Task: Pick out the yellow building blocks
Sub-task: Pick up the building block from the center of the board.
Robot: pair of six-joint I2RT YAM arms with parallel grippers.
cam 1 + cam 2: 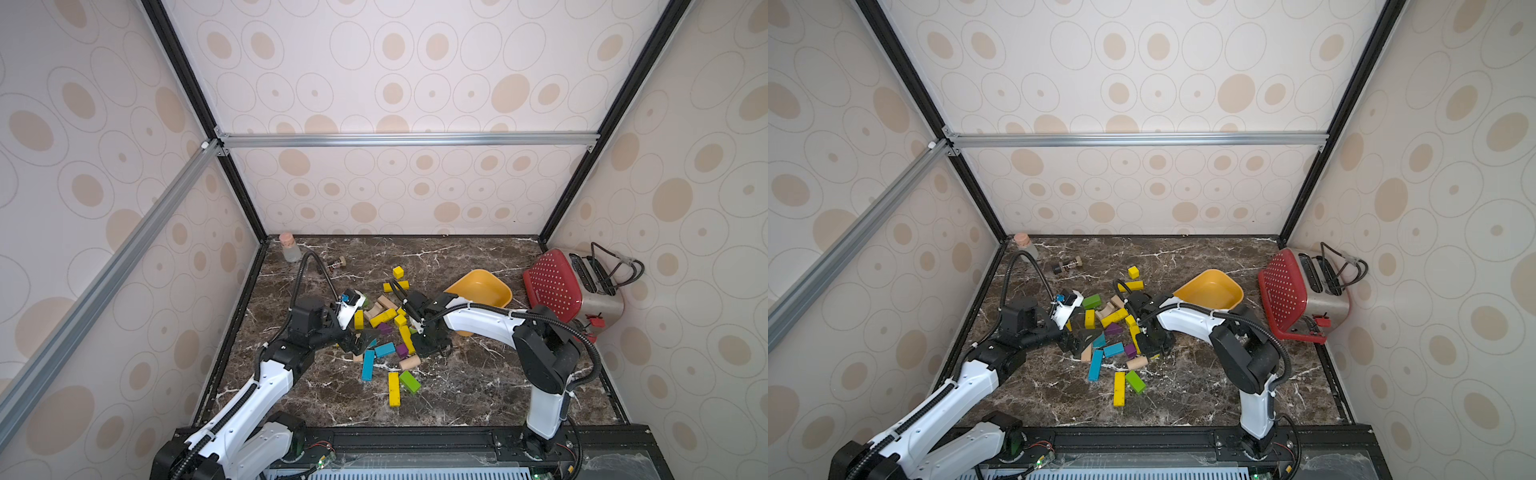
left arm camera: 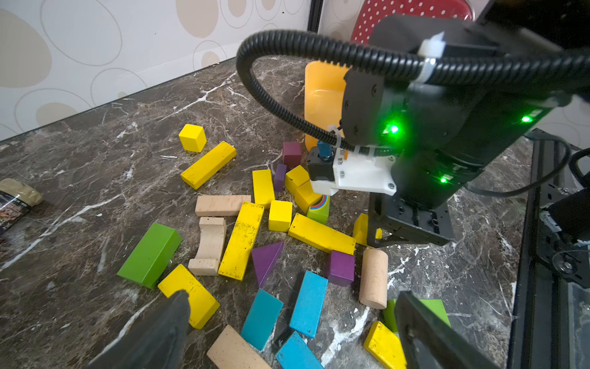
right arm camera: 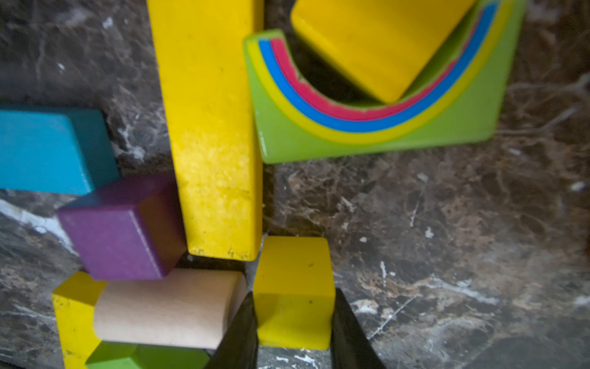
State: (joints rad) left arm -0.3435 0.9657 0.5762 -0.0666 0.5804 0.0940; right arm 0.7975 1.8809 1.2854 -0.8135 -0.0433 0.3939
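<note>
Pinched between the black fingers of the right gripper [image 3: 293, 306]: a small yellow cube [image 3: 293, 268], glossy, round-edged, lightly specked. Just ahead of those fingertips, seemingly touching the cube's corner, a long yellow bar [image 3: 214, 127] (paint worn pale toward its near end). Spread wide and empty over blue blocks [image 2: 308, 303]: the left gripper [image 2: 292, 297]. Beyond it, scattered yellow building blocks [image 2: 241, 239], cubes and bars alike.
</note>
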